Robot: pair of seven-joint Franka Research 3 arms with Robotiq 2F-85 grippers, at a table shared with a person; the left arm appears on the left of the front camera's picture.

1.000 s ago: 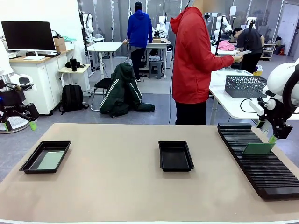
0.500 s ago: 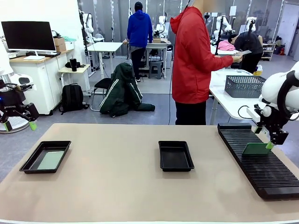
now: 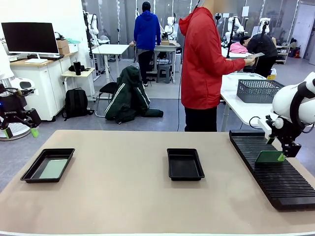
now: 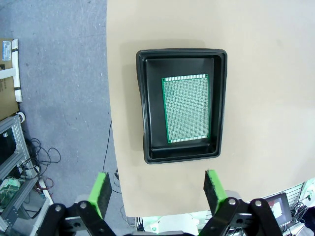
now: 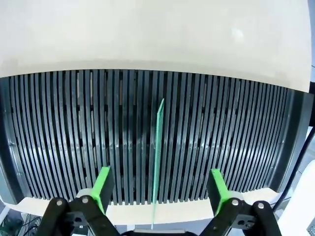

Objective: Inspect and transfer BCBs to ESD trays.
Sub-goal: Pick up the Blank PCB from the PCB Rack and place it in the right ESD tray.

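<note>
Over right-hand black ribbed plastic rack (image 5: 74, 123): open right gripper (image 5: 160, 170) astride upright thin green circuit board (image 5: 160, 128); centre, close squarely, lift straight.

The desk (image 3: 123, 201) has a smooth, matt tan top. The left tray (image 4: 141, 108) is black plastic with a faint sheen along its rim. The board (image 4: 186, 108) lying in it is matt green, covered in a fine grid of pale dots. At the right, the ribbed rack (image 5: 74, 128) is glossy black plastic. The left fingers (image 4: 102, 194) carry smooth green pads.
</note>
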